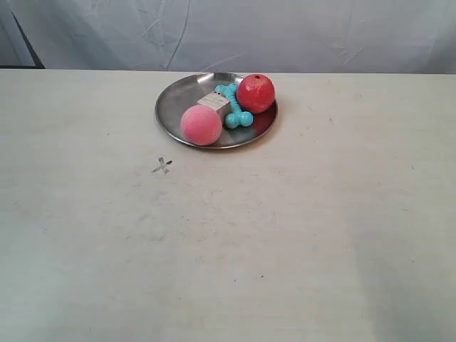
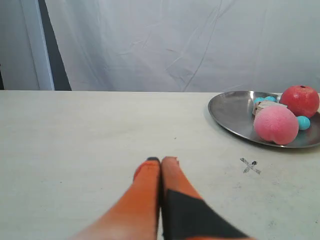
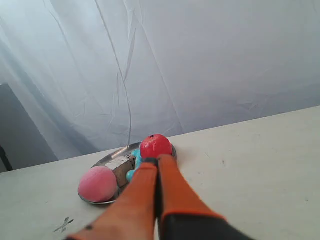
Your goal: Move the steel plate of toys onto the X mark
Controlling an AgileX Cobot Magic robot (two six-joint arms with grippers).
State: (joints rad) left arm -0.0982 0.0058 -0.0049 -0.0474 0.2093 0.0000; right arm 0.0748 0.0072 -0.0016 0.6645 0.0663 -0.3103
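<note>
The steel plate (image 1: 174, 107) sits at the back middle of the table, holding a fuzzy pink ball (image 1: 201, 125), a glossy red ball (image 1: 256, 93), a turquoise bone (image 1: 236, 114) and a pale wooden die (image 1: 214, 102). The X mark (image 1: 162, 166) lies on bare table just in front of the plate's left side. No arm shows in the exterior view. My left gripper (image 2: 161, 161) is shut and empty, well short of the plate (image 2: 235, 111) and X mark (image 2: 249, 166). My right gripper (image 3: 157, 161) is shut and empty, pointing at the plate (image 3: 111, 159) from a distance.
A white cloth backdrop (image 1: 285, 32) hangs behind the table's far edge. A dark gap (image 1: 21, 43) shows at the back left corner. Pale tabletop (image 1: 285, 249) spreads in front of and to both sides of the plate.
</note>
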